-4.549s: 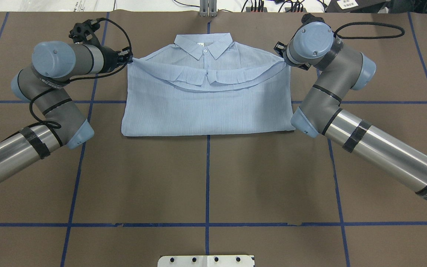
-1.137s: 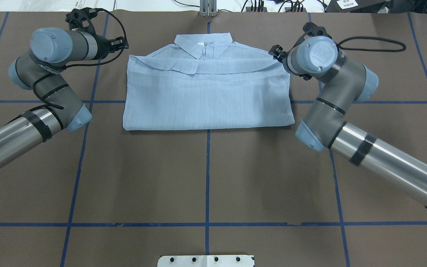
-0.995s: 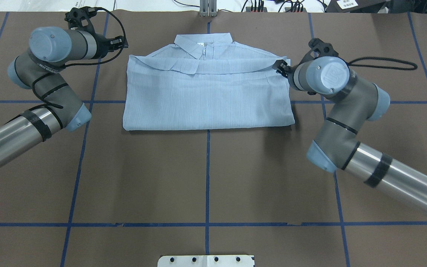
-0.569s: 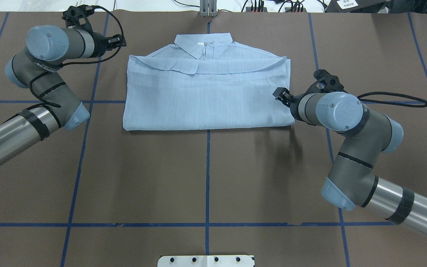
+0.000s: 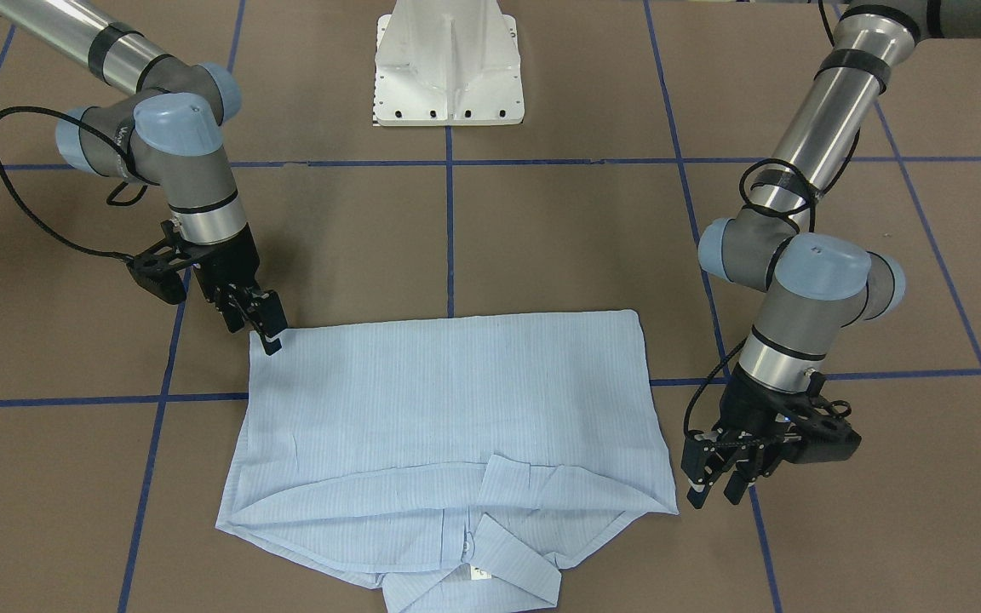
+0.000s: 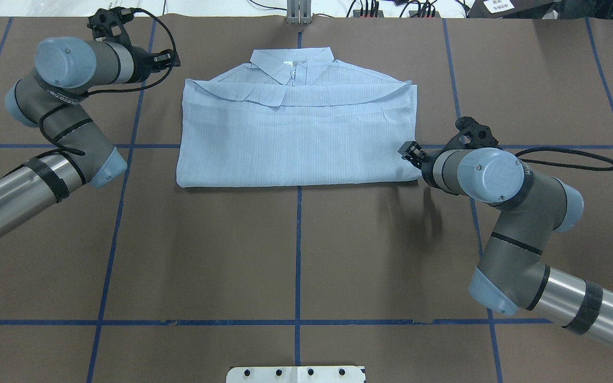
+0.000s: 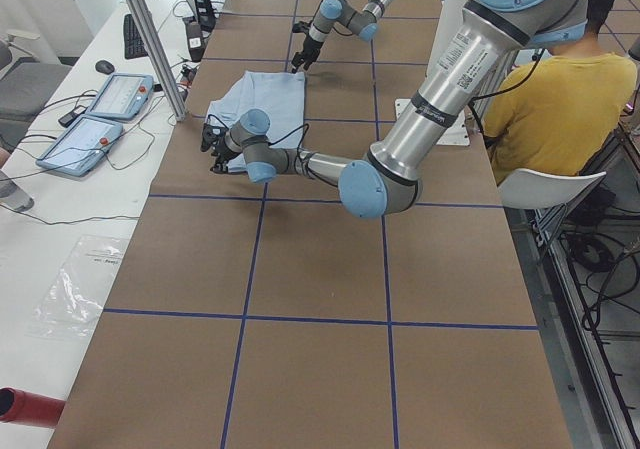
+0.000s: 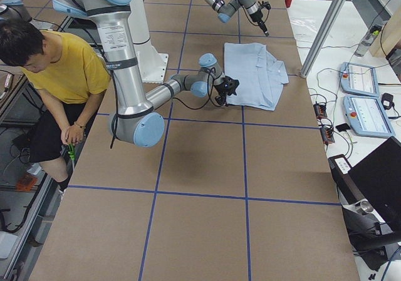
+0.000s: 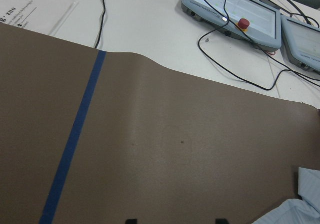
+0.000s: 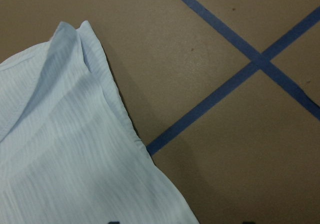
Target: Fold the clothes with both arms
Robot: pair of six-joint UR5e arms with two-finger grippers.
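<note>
Blue tape lines (image 6: 298, 250) cross the brown paper-covered surface (image 6: 205, 255); a yellow-shirted person (image 8: 75, 74) sits at one side, two grey control pendants (image 9: 232, 7) opposite

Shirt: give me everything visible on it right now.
The shirt is thin, light-blue, finely striped cloth, folded into a rough rectangle, flat on the brown table. Its collar, with a white neck label, lies at the edge far from the robot; a folded-over layer reaches the collar's front. The open right gripper hangs by its near-right corner, the open left gripper off its far-left corner. Neither grips it.
</note>
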